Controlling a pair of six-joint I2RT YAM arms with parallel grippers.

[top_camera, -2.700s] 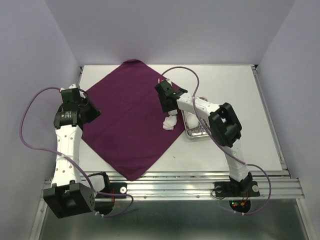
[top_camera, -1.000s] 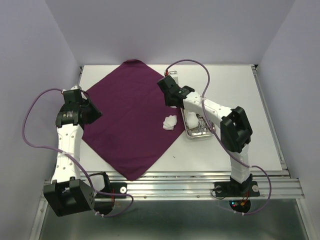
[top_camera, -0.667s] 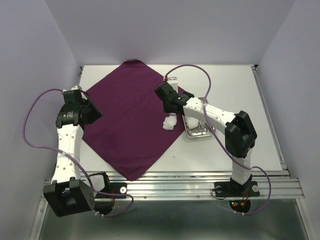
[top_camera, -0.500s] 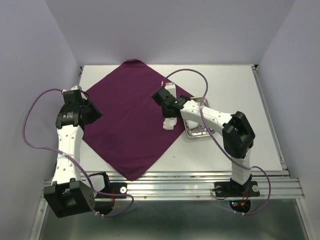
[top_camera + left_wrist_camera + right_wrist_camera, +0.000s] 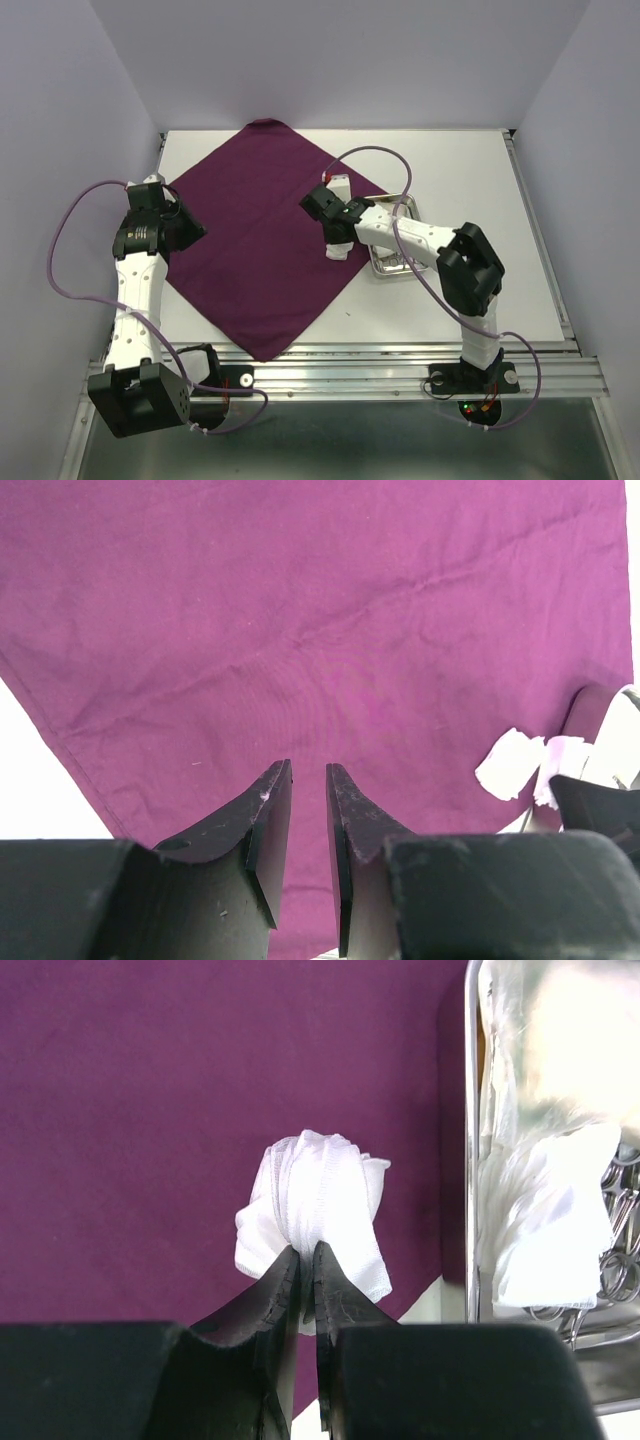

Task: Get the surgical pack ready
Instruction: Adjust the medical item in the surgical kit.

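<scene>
The purple cloth lies spread left of centre, the steel tray just off its right corner. I judge I'm laying out gauze, bunched on the cloth; my right gripper, jaws almost together, meets it. My left gripper hovers slightly apart, empty. Next: reach into the tray.

Robotics lab bench, rigged as an enclosed test cell. Boxed in on three sides by plain pale lilac wall panels around a flat white tabletop. Along the near edge, a silver aluminium extrusion rail with two white-and-black jointed robot arms bolted to it side by side. Looped off the arms, thin exposed purple cables; at the right base, small red and green indicator lights. Laid out on the table, surgical-style items only: a large dark purple square cloth, a small shiny steel rectangular tray, a wad of white gauze.
</scene>
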